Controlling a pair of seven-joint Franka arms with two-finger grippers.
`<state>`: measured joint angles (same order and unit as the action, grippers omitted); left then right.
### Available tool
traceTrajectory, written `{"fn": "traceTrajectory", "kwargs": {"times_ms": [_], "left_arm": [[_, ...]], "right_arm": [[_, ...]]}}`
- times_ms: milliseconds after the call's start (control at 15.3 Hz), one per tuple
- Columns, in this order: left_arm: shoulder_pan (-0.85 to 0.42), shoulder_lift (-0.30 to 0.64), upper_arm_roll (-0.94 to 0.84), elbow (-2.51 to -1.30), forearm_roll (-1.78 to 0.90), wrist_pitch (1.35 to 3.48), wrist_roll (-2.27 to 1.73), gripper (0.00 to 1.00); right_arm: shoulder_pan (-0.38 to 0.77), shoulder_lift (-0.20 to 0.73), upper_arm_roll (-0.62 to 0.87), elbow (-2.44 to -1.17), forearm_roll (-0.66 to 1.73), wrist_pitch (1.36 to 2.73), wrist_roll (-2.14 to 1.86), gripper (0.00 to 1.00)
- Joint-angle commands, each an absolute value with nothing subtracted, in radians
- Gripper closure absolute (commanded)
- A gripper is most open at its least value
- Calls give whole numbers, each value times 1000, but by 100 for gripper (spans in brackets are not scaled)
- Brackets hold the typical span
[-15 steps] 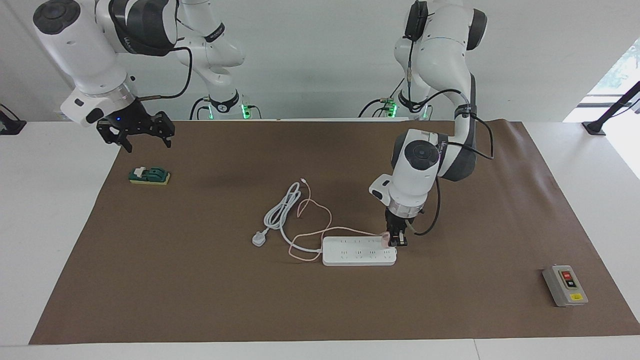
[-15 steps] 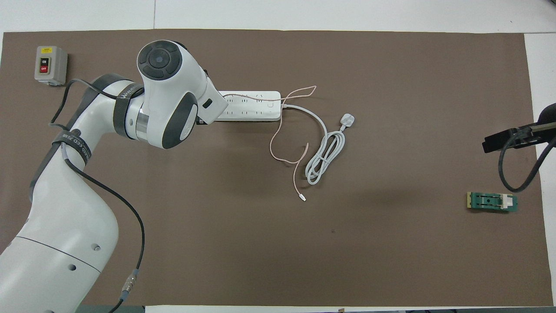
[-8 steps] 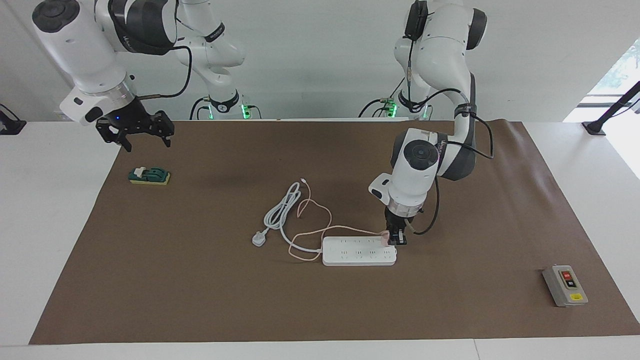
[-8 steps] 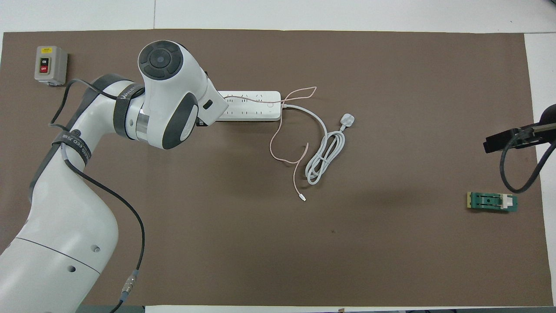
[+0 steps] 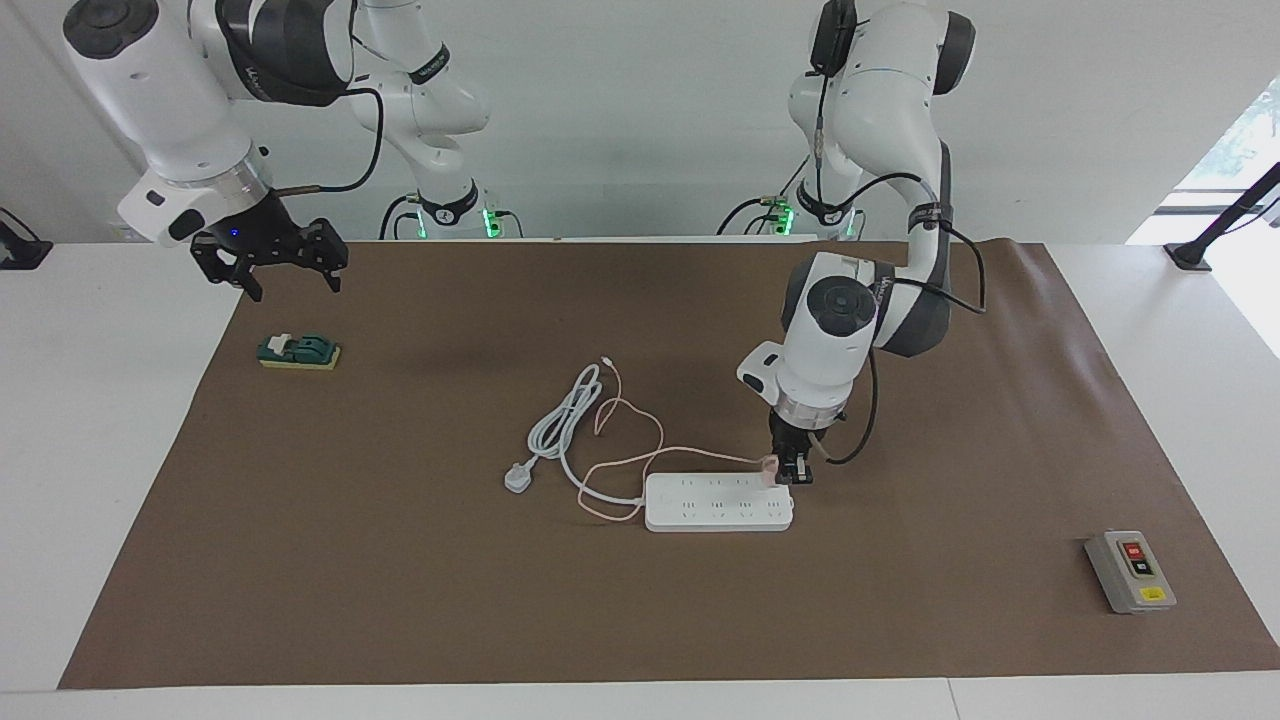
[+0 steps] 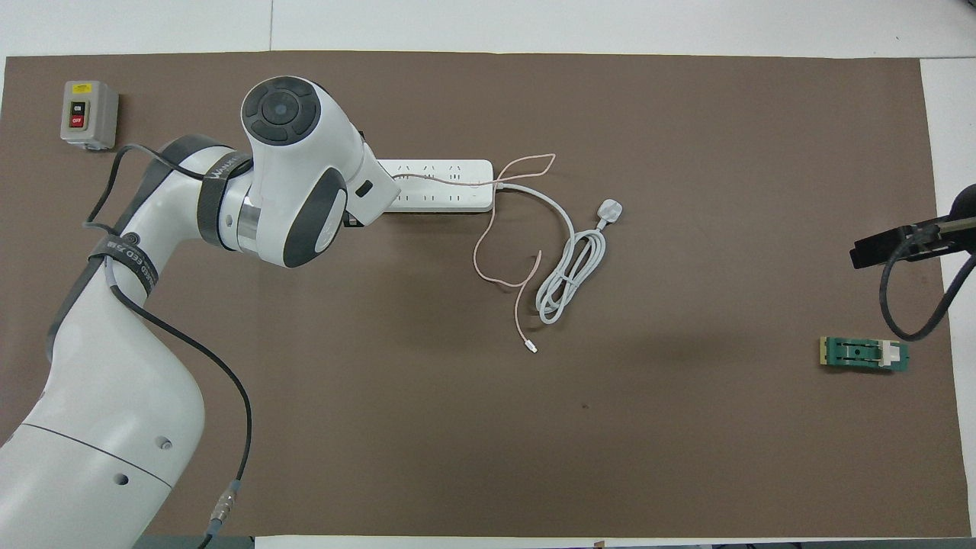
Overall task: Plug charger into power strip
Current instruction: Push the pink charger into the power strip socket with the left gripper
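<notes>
Charger (image 5: 768, 470) clenched in left pincer (image 5: 790, 476), over power strip (image 5: 718, 503) end.

Charger (image 5: 769, 469): small pale-pink cube, raised over the strip's end toward the left arm, at its edge nearer the robots. Its thin pink cable (image 5: 640, 440) crosses the strip's top and loops over the mat (free end lying loose). Strip (image 5: 718, 502): flat white rectangle with rounded corners and rows of outlets, lying mid-mat, long side across the table.
</notes>
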<state>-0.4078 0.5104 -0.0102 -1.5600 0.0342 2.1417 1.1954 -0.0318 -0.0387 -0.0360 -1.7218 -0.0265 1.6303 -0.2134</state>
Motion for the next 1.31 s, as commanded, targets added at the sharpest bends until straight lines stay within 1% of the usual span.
{"fn": "traceTrajectory", "kwargs": {"times_ms": [0, 654, 915, 980, 1111, 1242], "left_arm": [[-422, 491, -3, -1606, 17, 2152, 1181, 100], [-422, 499, -3, -1603, 11, 2204, 1195, 100], [-411, 512, -9, -1591, 11, 2166, 1210, 100], [-405, 529, -18, -1582, 5, 2136, 1216, 100], [-387, 578, -21, -1495, -52, 2062, 1256, 100], [-373, 595, -21, -1474, -119, 2033, 1294, 100]], "right_arm": [[-44, -61, -26, -1747, -43, 1637, -225, 0], [-43, -61, -26, -1747, -43, 1637, -225, 0], [-44, -61, -26, -1747, -43, 1637, -225, 0], [-43, -61, -26, -1747, -43, 1637, -225, 0], [-44, -61, -26, -1747, -43, 1637, -225, 0], [-43, -61, -26, -1747, -43, 1637, -225, 0]]}}
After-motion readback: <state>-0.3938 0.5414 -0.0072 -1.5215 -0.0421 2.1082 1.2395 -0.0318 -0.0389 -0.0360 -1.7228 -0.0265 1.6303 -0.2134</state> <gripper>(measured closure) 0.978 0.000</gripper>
